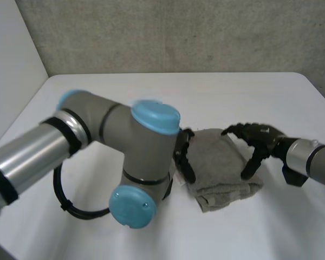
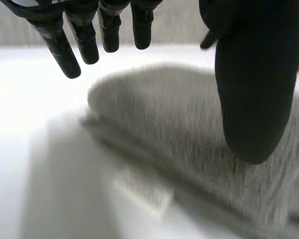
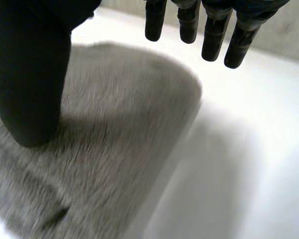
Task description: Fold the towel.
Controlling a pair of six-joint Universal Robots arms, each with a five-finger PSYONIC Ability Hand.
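Grey towel [image 1: 219,165] lies folded toward four o'clock of the worktop's [image 1: 151,97] centre, left hand [image 1: 183,154] at its nine, right hand [image 1: 257,138] at its three, both with fingers [image 2: 84,40] released; I fear the right thumb [image 3: 30,89] resting on it could snag and drag the fold open.

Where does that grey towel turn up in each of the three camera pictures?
Head view: the towel lies folded on the white table, between the left hand and the right hand.
Left wrist view: towel under the left hand's thumb.
Right wrist view: towel under the right hand's thumb.
Shared landmark: the white table.
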